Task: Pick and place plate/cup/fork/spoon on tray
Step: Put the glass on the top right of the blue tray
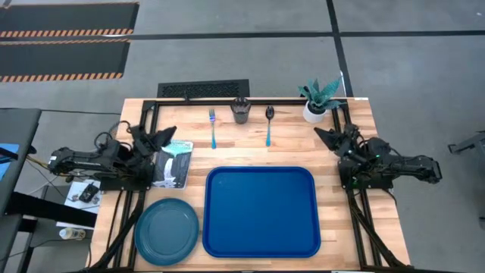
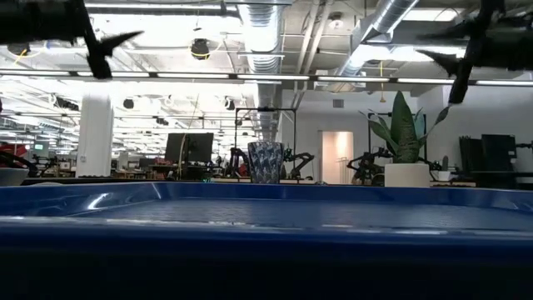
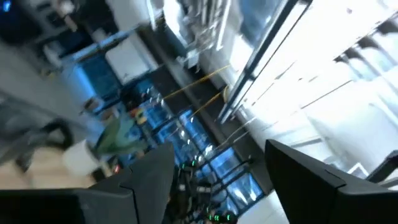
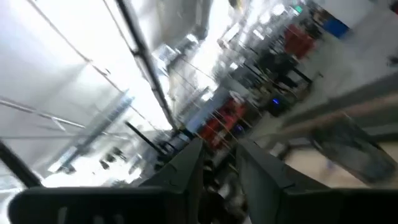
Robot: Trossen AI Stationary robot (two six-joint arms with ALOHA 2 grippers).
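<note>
From the low camera, the tray's (image 2: 266, 242) blue wall fills the bottom and hides most of the tabletop from me. I can't see the fork or the spoon there at all. Only the top part of the cup (image 2: 266, 162) shows above the wall, and only a small edge of the plate (image 2: 10, 176) shows, cut off at the left side. The arms are cut off at the top edge. Both wrist cameras are smeared and point up into the room, so I can't make out anything on the tabletop. From above, the fork's (image 1: 213, 126) prongs are too small to count, and I can't read the booklet (image 1: 174, 162) beside the left arm.
</note>
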